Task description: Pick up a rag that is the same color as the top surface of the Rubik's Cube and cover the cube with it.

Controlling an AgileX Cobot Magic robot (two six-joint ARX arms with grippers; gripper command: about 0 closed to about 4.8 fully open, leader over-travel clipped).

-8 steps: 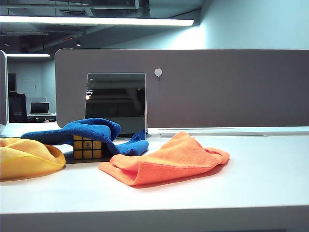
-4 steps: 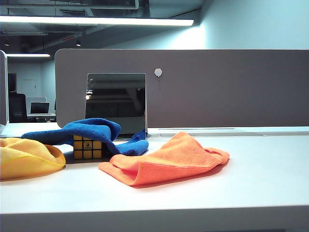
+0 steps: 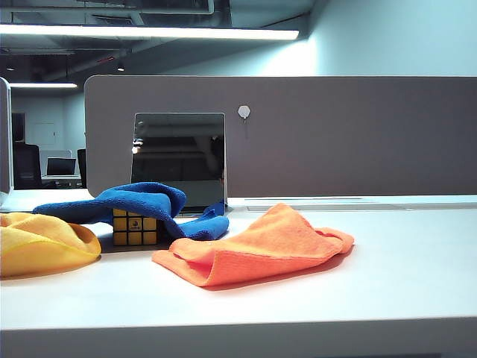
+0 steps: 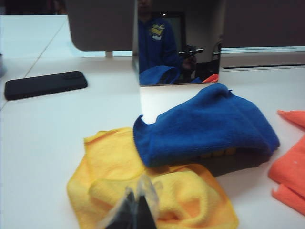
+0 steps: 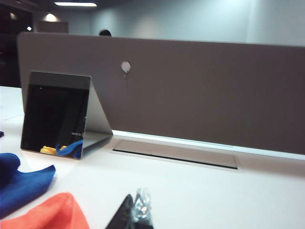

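A: Left gripper (image 4: 136, 210) pinched shut, empty, above the yellow cloth (image 4: 143, 186). The right?

B: Right gripper (image 5: 136, 210) closed too, over bare table (image 3: 387, 253). Blue rag (image 3: 141, 201) drapes the Rubik's Cube (image 3: 135, 227), yellow face showing, orange cloth (image 3: 257, 246) beside.

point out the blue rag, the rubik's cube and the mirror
blue rag (image 3: 141, 200), exterior view, on its raised fold above the cube
Rubik's Cube (image 3: 135, 230), exterior view, on its yellow front face
mirror (image 3: 179, 158), exterior view, middle of its dark glass
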